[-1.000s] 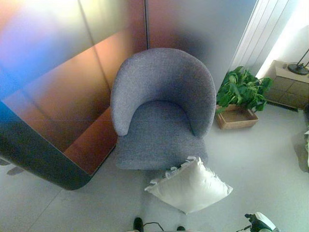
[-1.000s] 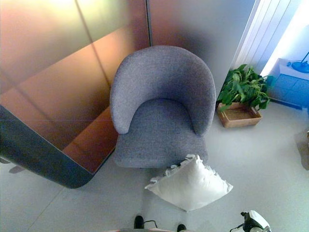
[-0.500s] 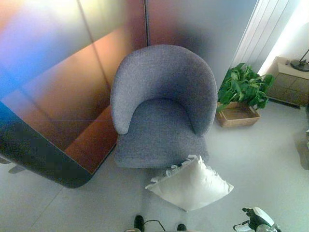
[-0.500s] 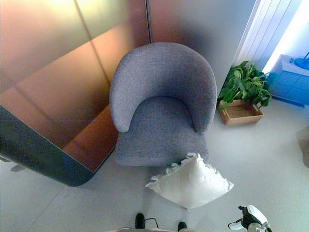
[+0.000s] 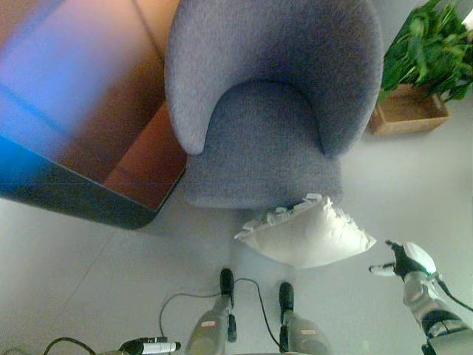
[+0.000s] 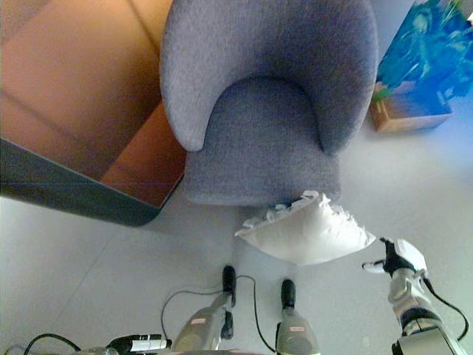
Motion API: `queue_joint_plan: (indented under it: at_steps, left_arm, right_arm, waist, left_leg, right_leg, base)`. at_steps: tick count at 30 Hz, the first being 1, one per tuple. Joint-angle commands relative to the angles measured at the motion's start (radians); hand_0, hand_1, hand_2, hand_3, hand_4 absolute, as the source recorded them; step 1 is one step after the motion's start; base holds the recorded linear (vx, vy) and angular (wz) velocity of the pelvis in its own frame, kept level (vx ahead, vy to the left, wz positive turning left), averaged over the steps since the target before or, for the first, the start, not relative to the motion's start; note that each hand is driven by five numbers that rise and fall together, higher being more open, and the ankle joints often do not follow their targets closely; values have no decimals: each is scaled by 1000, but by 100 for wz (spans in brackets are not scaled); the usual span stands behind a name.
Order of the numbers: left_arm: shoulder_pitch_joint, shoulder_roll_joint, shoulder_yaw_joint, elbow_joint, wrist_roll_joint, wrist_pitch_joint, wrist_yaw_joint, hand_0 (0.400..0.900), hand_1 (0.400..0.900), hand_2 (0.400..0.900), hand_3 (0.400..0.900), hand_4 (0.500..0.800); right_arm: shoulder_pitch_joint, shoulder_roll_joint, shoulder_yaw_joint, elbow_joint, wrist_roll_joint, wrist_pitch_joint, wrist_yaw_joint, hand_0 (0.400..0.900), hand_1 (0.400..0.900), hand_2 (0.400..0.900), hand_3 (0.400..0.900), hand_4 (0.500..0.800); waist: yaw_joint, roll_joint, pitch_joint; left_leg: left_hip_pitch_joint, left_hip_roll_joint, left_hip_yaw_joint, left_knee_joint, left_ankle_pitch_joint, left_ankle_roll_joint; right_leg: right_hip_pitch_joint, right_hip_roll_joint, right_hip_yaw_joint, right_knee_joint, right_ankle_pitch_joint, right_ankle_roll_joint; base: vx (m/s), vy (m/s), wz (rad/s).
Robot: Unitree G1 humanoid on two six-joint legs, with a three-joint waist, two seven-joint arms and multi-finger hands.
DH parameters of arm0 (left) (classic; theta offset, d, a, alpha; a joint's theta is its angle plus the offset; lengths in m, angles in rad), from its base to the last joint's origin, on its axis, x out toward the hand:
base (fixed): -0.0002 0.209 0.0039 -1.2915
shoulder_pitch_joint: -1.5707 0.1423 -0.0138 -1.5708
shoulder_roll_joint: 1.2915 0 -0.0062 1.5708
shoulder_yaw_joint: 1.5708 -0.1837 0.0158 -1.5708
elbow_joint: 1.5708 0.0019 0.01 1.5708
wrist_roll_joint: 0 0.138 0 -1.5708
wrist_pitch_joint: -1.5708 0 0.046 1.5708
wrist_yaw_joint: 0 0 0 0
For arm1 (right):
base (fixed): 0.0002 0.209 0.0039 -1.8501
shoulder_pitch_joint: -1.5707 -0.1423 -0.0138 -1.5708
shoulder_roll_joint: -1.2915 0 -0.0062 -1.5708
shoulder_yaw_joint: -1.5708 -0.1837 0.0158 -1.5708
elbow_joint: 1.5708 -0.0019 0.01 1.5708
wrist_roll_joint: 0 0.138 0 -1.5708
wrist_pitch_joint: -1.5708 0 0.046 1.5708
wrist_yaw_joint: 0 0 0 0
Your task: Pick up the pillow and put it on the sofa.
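In the left eye view I have the white pillow (image 5: pixel 307 235) lying on the floor (image 5: pixel 89 266), one corner touching the front edge of the grey sofa (image 5: pixel 266 111). A potted plant (image 5: pixel 425 44) in a wooden tray stands at the sofa's far right. My right hand (image 5: pixel 403 260) hovers just off the pillow's right corner, apart from it, holding nothing; its fingers look loosely spread, a white-tipped one pointing toward the pillow. My left hand (image 5: pixel 151 345) shows only at the bottom edge, low and well apart from the pillow; I cannot tell how its fingers are set.

In the right eye view the same layout holds: the right hand (image 6: pixel 397 259) sits beside the pillow's (image 6: pixel 307 231) right corner, not touching.

I judge this the approach, the grasp not yet made. Next I'd bring the right hand onto the pillow's edge and bring the left in from the other side, since a soft pillow will sag if pinched at one corner.
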Motion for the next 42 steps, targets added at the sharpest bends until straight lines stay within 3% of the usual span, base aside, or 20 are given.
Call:
queue_joint_plan:
  at_steps: [1, 9, 19, 28, 38, 42]
  left_arm:
    - [0, 76, -41, 39, -44, 10, -8, 900, 900, 900, 900, 800]
    - [-16, 45, -73, 10, -110, -19, -8, 900, 900, 900, 900, 800]
    - [-13, 8, -97, -18, -167, -46, 0, 900, 900, 900, 900, 800]
    - [1, -30, -117, -40, -204, -65, 18, 900, 900, 900, 900, 800]
    - [1, -41, -132, -48, -227, -77, 36, 900, 900, 900, 900, 800]
    - [1, -44, -132, -51, -231, -75, 36, 900, 900, 900, 900, 800]
  right_arm:
    - [-75, -111, 43, -35, 57, -4, -62, 900, 900, 900, 900, 800]
    - [-246, -213, 78, -80, 88, -3, -28, 900, 900, 900, 900, 800]
    - [-404, -281, 120, -119, 92, 12, 7, 900, 900, 900, 900, 800]
    - [-520, -305, 163, -140, 106, 34, 36, 900, 900, 900, 900, 800]
    - [-619, -302, 217, -163, 124, 69, 36, 900, 900, 900, 900, 800]
    - [-665, -302, 228, -167, 155, 79, 73, 900, 900, 900, 900, 800]
  waist:
    - [12, -35, 39]
    - [26, 18, 102]
    - [40, 71, 142]
    - [51, 110, 163]
    - [61, 133, 168]
    - [68, 142, 168]
  left_leg:
    - [20, -47, -9, -8, -86, 8]
    - [-85, -61, -21, -8, -44, -1]
    - [-163, -81, -16, 3, -16, -5]
    - [-212, -92, -19, 3, 3, -9]
    - [-260, -98, -29, 3, 15, -7]
    - [-276, -97, -22, 4, 18, -10]
  right_leg:
    - [-122, -29, -19, 95, 14, 13]
    - [-251, -35, -36, 153, 5, 7]
    - [-345, -59, -39, 201, 2, 14]
    - [-400, -66, -27, 213, 6, 18]
    - [-455, -65, -9, 227, 8, 20]
    - [-473, -72, -16, 232, 7, 23]
  base:
    - [-66, 11, 2]
    - [-78, 29, 3]
    - [-55, 68, 2]
    - [-40, 71, -3]
    - [-4, 18, 2]
    - [7, 2, 3]
